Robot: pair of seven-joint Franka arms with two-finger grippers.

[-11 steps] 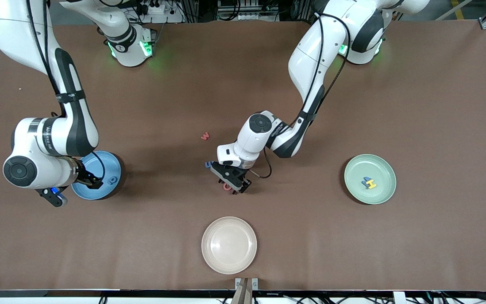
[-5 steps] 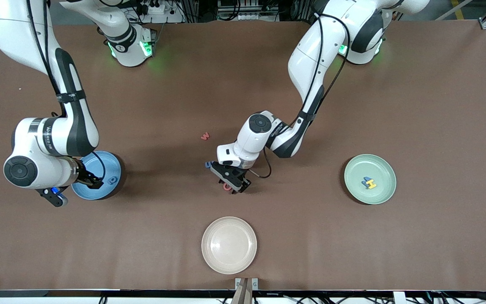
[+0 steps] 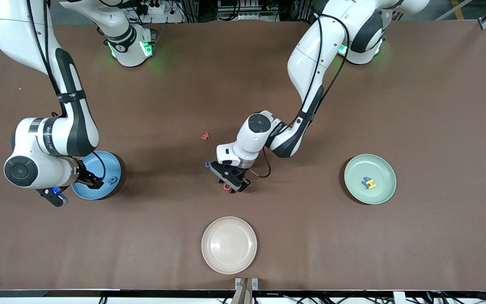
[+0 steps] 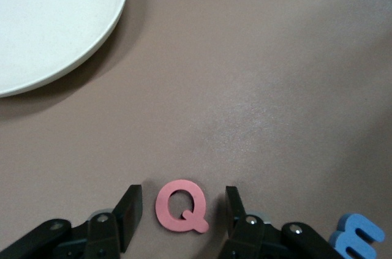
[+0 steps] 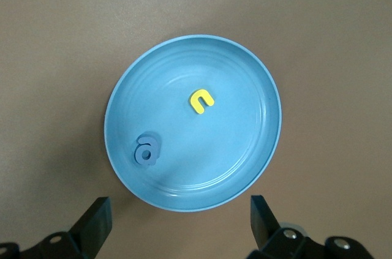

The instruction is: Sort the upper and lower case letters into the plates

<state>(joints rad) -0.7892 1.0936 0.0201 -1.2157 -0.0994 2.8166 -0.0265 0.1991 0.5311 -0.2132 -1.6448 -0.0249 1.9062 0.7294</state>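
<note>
A red letter Q [image 4: 180,206] lies flat on the table between the fingers of my left gripper [image 4: 182,207], which is down at the table's middle [image 3: 229,185]. The gripper is open, with a small gap on each side of the Q. A blue letter [image 4: 357,243] lies just beside it. A small red letter [image 3: 204,136] lies farther from the front camera. My right gripper [image 5: 180,219] hangs open and empty over the edge of the blue plate [image 5: 233,149], which holds a yellow letter [image 5: 202,100] and a grey-blue "a" [image 5: 147,149]. The mint green plate [image 3: 384,188] holds a blue and a yellow letter [image 3: 368,182].
A cream plate [image 3: 229,245] stands near the table's front edge, close to the left gripper and seen in the left wrist view [image 4: 49,20]. The brown tabletop stretches wide around all three plates.
The left gripper's fingers have drawn closer together around the red Q. Both arms and all the letters have kept their places.
</note>
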